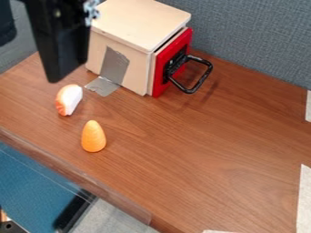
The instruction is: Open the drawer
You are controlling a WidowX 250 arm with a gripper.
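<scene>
Pincer (59, 72) hangs far left, cut off above; its opening and hold I cannot tell. It hides the left edge of the red-fronted drawer's (172, 57) box (138, 20).

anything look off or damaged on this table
Only the gray tape looks odd: ragged at the edges, it runs from the side of the wooden box onto the table, perhaps to hold the box down. Nothing looks spilled.
</scene>
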